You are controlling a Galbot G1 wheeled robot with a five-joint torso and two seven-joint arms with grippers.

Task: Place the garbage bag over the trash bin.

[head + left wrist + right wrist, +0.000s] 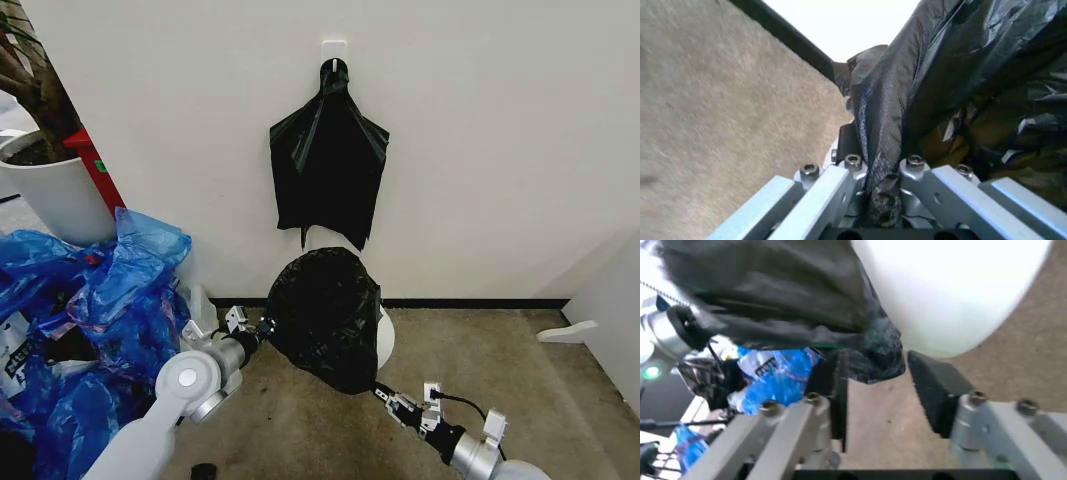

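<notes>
The glossy black garbage bag (325, 315) is draped over the white trash bin (385, 342), which stands on the floor by the wall. It covers the bin's top and the side facing me. My left gripper (262, 328) is at the bag's left side. In the left wrist view this left gripper (881, 172) is shut on a bunched fold of the garbage bag (940, 75). My right gripper (385, 397) is low at the bag's bottom right corner. In the right wrist view it (873, 385) is open, with the bag's hem (870, 352) hanging between the fingertips, beside the bin's wall (953, 290).
A flat black bag (328, 165) hangs from a wall hook above the bin. Crumpled blue plastic bags (110, 300) pile up at the left, with a white plant pot (50, 195) behind them. A white object (567, 332) lies at the right. Bare floor lies in front.
</notes>
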